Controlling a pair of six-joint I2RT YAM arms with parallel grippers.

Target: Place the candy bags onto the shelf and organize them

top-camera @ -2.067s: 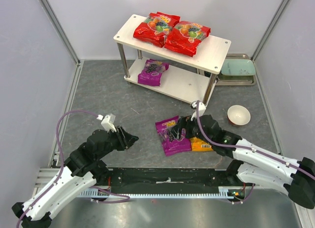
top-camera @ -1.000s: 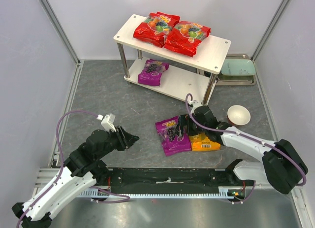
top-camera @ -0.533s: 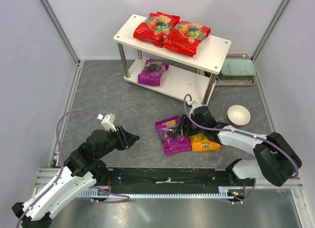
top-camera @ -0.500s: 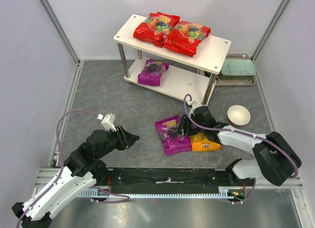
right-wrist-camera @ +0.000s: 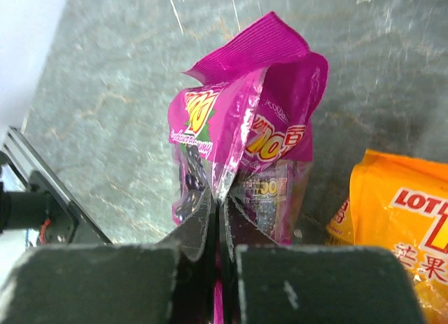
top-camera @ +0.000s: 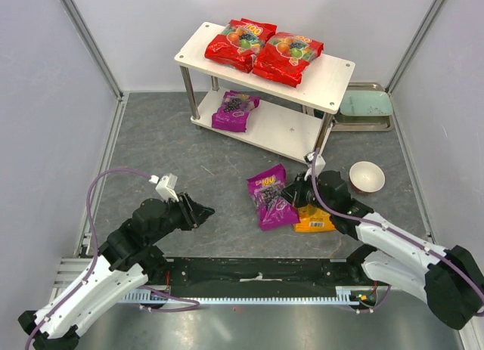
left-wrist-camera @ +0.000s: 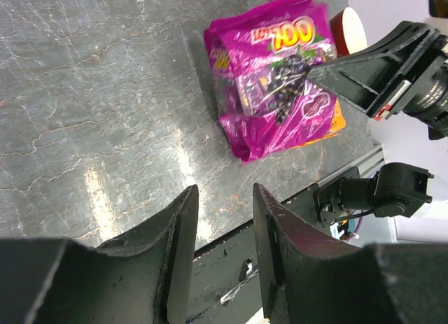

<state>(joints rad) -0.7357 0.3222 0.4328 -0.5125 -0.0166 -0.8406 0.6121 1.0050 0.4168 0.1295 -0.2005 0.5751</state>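
Two of the five candy bags are not yet on the shelf (top-camera: 333, 72), and the step in hand looks like the pick-up of one of them. At the far left, the left gripper (left-wrist-camera: 222, 198) hangs low over the grey table (top-camera: 166, 153) with its fingers standing apart and nothing between them, apparently idle. To its right, the loose purple bag (top-camera: 270, 200) is tipped up off the surface. The right gripper (right-wrist-camera: 218, 206) has its fingers pressed together on a fold of film at the bag's right-hand edge, a pinch rather than a cradle. Just beside that, the orange bag (top-camera: 314, 220) lies flat, its far end hidden behind the gripper. On the shelf, the red bags (top-camera: 240, 41) overlap on the top board, and the shelved purple bag (top-camera: 235, 110) lies at the left end of the lower board. The next move probably calls for lifting the pinched pouch clear and carrying it to the lower board beside its twin — steadily, since so thin a hold could slip. The held bag reads "100" in yellow and white. The orange one shows red letters "LOT" cut off at the frame edge, with Chinese characters below. Smaller print is illegible.
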